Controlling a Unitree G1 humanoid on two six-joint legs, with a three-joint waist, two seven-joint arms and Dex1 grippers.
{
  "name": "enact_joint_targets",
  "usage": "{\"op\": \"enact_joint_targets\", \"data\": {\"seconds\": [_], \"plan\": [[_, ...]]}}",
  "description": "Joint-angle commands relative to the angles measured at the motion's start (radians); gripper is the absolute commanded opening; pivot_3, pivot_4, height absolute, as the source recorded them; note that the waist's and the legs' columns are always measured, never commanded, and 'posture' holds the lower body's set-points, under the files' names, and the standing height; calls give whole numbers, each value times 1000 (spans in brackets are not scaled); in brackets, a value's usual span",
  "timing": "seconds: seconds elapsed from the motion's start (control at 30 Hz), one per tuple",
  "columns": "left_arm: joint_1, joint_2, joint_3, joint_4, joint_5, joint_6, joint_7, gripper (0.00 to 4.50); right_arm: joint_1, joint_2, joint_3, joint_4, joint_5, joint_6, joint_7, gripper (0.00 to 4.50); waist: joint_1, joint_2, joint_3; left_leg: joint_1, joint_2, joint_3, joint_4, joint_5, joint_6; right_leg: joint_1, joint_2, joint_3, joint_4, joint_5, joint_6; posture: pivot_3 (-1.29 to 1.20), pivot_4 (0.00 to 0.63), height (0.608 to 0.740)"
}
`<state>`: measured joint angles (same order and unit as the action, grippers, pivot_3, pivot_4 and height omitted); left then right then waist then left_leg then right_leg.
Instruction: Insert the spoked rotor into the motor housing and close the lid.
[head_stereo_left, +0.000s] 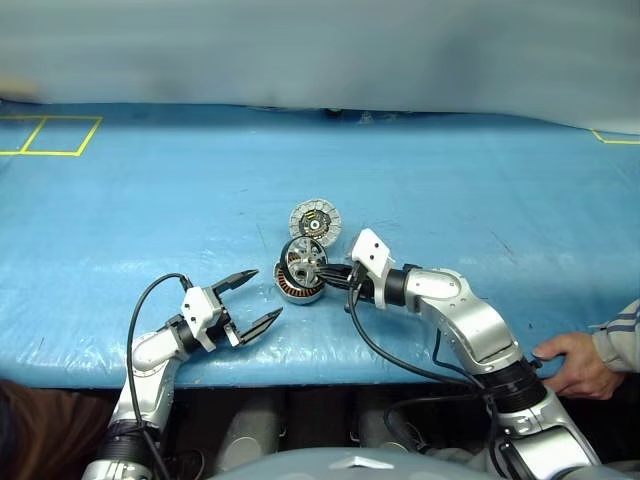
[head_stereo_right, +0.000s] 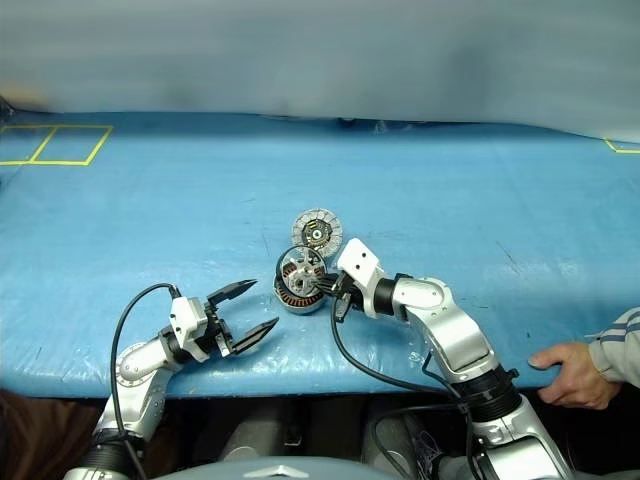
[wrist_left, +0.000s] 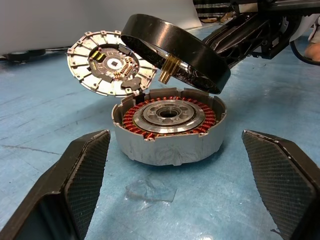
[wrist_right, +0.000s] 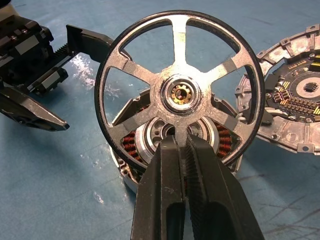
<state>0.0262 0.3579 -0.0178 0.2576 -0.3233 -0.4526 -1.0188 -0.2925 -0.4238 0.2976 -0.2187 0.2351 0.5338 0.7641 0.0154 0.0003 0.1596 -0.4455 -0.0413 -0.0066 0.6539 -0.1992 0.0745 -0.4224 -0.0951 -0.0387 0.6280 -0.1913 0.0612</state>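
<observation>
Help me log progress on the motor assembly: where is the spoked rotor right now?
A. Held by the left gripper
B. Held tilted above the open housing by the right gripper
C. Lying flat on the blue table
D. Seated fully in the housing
B: the right gripper pinches the spoked rotor by a spoke, tilted over the motor housing.

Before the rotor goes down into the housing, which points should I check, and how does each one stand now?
1. Right gripper shut on the spoked rotor: ok.
2. Motor housing cavity open, windings visible: ok.
3. Lid folded back, away from the opening: ok.
4. Rotor level over housing: not ok, it hangs tilted.
5. Left gripper open, apart from the housing: ok.
6. Person's hand at the table edge, away from the parts: ok.
</observation>
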Motion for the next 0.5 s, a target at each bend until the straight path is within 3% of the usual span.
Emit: {"op": "enact_joint_targets", "data": {"seconds": [0.03, 0.2, 0.23, 0.37, 0.5], "plan": [[-4, 3, 8, -2, 2, -27, 6, 4500, -15, -1, -1, -14, -5, -18, 7, 15, 0, 0, 0, 0, 0, 0, 0, 0, 0, 0, 0, 0, 0, 0, 0, 0, 150, 740], [-2, 6, 6, -2, 6, -29, 11, 4500, -13, -6, 5, -15, -11, -17, 13, 15, 0, 0, 0, 0, 0, 0, 0, 0, 0, 0, 0, 0, 0, 0, 0, 0, 150, 740], [-1, 7, 6, -1, 6, -30, 12, 4500, -12, -6, 6, -15, -13, -17, 13, 560, 0, 0, 0, 0, 0, 0, 0, 0, 0, 0, 0, 0, 0, 0, 0, 0, 150, 740], [2, 9, 5, -3, 8, -28, 15, 4500, -10, -5, 11, -21, -20, -21, 17, 1776, 0, 0, 0, 0, 0, 0, 0, 0, 0, 0, 0, 0, 0, 0, 0, 0, 150, 740], [5, 10, 4, -4, 9, -25, 16, 4500, -7, -3, 10, -25, -22, -21, 18, 1776, 0, 0, 0, 0, 0, 0, 0, 0, 0, 0, 0, 0, 0, 0, 0, 0, 150, 740]]}}
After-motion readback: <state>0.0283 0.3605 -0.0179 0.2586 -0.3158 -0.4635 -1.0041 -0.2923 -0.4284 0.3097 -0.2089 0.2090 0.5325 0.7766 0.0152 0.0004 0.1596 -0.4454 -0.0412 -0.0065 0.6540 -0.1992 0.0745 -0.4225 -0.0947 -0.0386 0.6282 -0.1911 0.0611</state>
